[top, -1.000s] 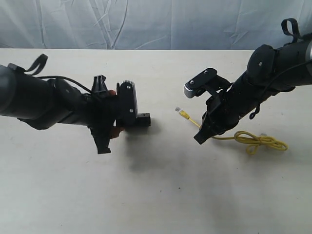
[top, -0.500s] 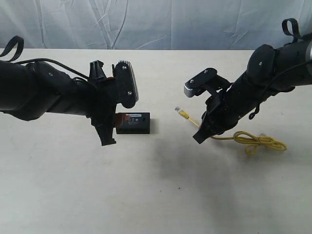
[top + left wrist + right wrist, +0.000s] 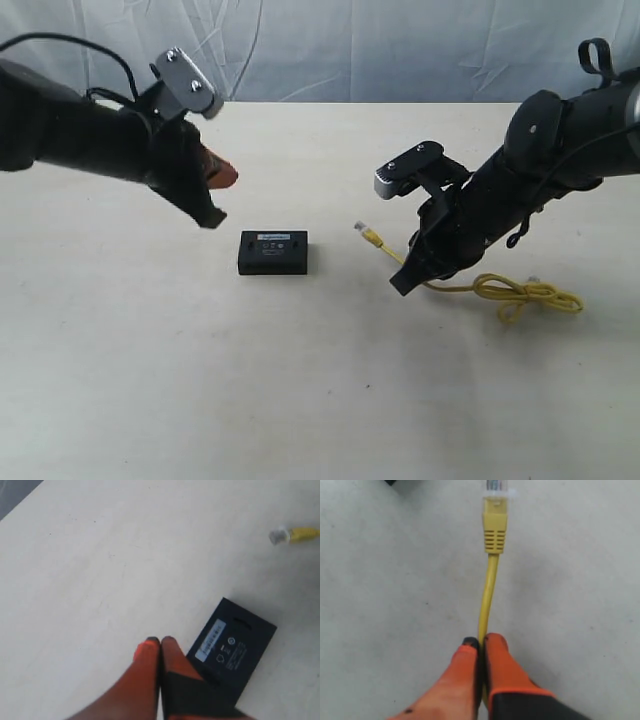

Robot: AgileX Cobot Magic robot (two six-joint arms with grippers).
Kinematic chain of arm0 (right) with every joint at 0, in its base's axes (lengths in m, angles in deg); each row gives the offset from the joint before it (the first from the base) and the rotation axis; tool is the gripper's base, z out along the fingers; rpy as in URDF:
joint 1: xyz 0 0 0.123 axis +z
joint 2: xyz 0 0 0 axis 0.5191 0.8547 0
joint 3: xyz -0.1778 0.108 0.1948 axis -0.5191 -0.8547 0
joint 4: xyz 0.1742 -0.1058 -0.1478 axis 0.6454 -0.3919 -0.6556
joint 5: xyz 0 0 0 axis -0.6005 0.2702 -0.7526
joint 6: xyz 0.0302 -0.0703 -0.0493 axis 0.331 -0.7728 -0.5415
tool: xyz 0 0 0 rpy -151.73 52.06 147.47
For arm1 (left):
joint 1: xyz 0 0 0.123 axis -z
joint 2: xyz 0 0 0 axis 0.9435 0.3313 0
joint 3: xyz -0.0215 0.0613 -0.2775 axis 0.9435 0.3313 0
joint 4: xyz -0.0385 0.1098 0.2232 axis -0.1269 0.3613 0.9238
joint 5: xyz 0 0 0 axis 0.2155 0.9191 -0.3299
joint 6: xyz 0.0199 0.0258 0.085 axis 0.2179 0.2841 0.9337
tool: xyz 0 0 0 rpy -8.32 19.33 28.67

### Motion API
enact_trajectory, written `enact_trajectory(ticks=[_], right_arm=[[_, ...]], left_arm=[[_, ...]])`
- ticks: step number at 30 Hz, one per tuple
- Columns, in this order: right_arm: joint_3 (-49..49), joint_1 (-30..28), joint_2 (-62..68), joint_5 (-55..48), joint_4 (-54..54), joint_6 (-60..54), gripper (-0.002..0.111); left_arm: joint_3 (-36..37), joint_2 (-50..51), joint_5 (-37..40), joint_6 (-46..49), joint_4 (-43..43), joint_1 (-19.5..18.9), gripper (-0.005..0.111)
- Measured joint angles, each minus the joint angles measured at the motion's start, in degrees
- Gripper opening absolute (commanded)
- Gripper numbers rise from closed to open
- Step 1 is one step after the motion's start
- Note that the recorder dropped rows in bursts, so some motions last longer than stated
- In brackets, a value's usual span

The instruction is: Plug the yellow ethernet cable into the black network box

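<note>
Yellow ethernet cable lies on the table right of the black network box. The right arm slants down, and the right gripper pinches the cord behind its plug. The left arm, over the box a second ago with jaws wide, has lifted away. The left gripper is now closed and empty.

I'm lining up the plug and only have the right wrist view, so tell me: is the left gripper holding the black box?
Observer: No. The left gripper is shut on nothing and hangs clear of the black box, which lies flat on the table.
Operator: Which face is up?
Observer: The face with the label.
Operator: And the yellow cable behind the right gripper?
Observer: It trails into a loose looped bundle on the table.
</note>
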Motion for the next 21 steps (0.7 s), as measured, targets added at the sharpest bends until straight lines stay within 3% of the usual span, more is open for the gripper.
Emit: enact_trajectory(ticks=[5,8,13,21], right_arm=[[0.0,0.52,0.0,-0.23,0.2,0.76,-0.001],[0.0,1.17,0.0,-0.73,0.43,0.91,-0.001],[0.0,2.38,0.0,-2.3,0.61,1.13,-0.001],[0.0,2.91,0.0,-2.42,0.82,1.24,-0.001]], left_arm=[[-12.54,7.86,10.38,-22.57,18.52,-1.73,0.0],[-19.07,13.58,15.75,-30.87,25.16,-1.73,0.0],[-25.04,19.97,20.16,-33.8,27.67,-1.59,0.0],[-25.56,24.15,19.56,-33.03,27.8,0.99,0.0]])
